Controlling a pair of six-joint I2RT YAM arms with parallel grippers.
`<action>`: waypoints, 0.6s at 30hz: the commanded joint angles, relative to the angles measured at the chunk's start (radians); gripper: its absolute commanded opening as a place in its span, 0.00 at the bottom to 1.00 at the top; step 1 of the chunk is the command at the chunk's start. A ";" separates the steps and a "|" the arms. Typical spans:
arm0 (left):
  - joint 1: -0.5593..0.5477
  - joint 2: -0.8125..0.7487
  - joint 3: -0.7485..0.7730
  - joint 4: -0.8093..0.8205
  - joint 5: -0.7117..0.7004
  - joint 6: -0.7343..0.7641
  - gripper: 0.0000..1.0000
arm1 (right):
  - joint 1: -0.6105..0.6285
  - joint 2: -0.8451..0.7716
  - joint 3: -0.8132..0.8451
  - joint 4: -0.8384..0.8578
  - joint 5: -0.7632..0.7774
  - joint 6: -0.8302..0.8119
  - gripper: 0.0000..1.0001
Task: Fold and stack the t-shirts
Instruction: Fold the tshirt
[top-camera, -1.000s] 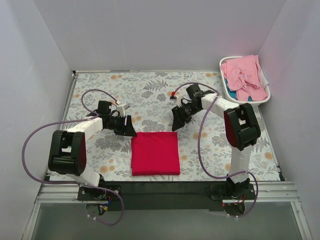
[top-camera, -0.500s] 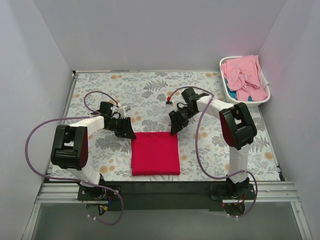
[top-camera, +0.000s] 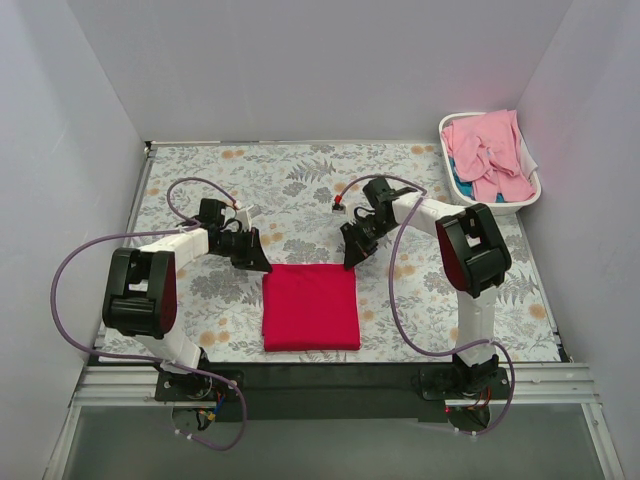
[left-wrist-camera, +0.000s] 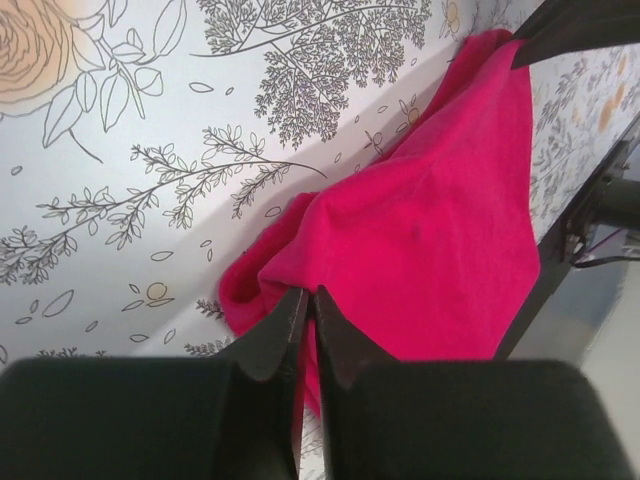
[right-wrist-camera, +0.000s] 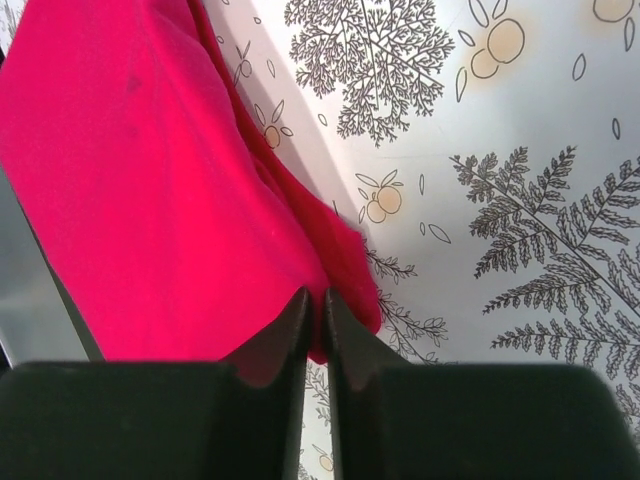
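Note:
The crimson red t-shirt (top-camera: 310, 308) lies folded into a rectangle on the flowered tablecloth, near the front middle. My left gripper (top-camera: 262, 266) sits at its far left corner and my right gripper (top-camera: 350, 262) at its far right corner. In the left wrist view the jaws (left-wrist-camera: 310, 293) are pinched together on a bunched edge of the red cloth (left-wrist-camera: 430, 240). The right wrist view shows the same: the jaws (right-wrist-camera: 315, 293) are closed on the rolled corner of the red cloth (right-wrist-camera: 150, 180). Pale pink t-shirts (top-camera: 490, 150) are heaped in the basket.
The white laundry basket (top-camera: 447, 128) stands at the back right corner against the wall. White walls close in the table on three sides. A black rail (top-camera: 320, 375) runs along the front edge by the arm bases.
Both grippers have closed from open to pinched on the far corners of the red t-shirt. The right gripper has lowered slightly onto its corner; the shirt's shape is unchanged.

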 joint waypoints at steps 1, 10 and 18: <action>0.005 -0.053 0.034 -0.027 0.010 0.016 0.01 | 0.007 0.017 0.013 0.009 -0.018 -0.003 0.13; 0.020 -0.113 0.049 -0.120 -0.200 0.074 0.00 | 0.005 0.001 0.033 0.012 0.031 0.005 0.01; 0.031 0.041 0.052 0.005 -0.283 0.066 0.00 | 0.007 0.019 0.067 0.024 0.118 -0.001 0.01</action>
